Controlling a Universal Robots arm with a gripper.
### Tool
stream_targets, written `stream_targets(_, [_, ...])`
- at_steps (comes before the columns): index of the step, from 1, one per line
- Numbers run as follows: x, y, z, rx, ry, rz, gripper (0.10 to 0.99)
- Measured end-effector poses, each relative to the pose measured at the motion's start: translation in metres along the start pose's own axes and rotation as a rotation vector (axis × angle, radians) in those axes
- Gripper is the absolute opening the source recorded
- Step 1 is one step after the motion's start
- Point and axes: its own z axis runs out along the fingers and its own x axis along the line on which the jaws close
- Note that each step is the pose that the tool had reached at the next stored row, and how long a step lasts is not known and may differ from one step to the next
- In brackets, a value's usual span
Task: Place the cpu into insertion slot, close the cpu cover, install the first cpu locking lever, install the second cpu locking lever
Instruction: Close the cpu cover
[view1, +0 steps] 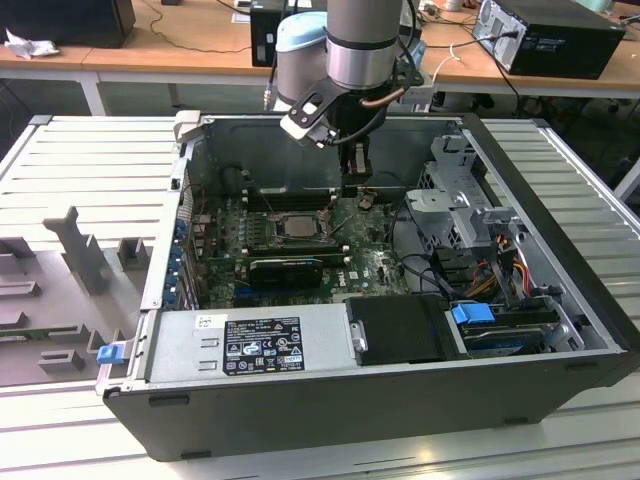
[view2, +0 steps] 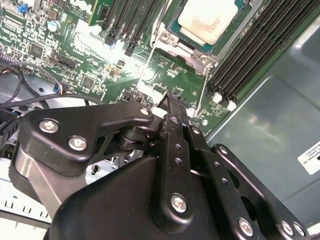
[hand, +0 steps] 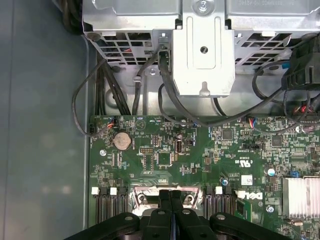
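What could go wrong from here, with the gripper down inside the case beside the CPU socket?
1. The gripper tip is very close to the motherboard beside the insertion slot; a small sideways slip might scrape the tiny components there.
2. The memory slots run right next to the seated cpu; a wide swing of the arm could probably knock them.

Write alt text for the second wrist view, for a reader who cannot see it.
The black tool, shut, points at the green motherboard just short of the insertion slot, where the pale cpu sits. Long black memory slots run beside the slot, with the grey case wall beyond.
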Motion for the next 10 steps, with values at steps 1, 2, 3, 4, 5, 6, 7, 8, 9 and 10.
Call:
stream_targets(1, [-0.0001,0.0003,0.0004,0.000,0.0003,0.000,0.106])
stream_targets(2, [-0.0001,0.0007,0.0009,0.000,0.0004,0.000,0.106])
stream_targets(3, [-0.0001,0.0022,0.0015,0.000,0.0001,0.000,0.106])
stream_targets(4, [-0.0001,0.0050,0.0022,0.000,-0.0001,0.000,0.106])
stream_targets(5, [-0.0001,0.0077,0.0028,0.000,-0.0001,-0.001,0.106])
stream_targets(6, [-0.0001,0.0095,0.0034,0.000,0.0001,-0.001,0.106])
stream_targets(7, [-0.0001,0.0115,0.0039,0.000,0.0002,-0.002,0.106])
stream_targets(8, [-0.0001,0.0190,0.0051,0.002,0.0001,-0.004,0.106])
stream_targets(9, [0.0000,0.0251,0.0070,0.003,0.0007,-0.008,0.106])
stream_targets(10, [-0.0001,0.0269,0.0082,0.003,0.0007,-0.011,0.106])
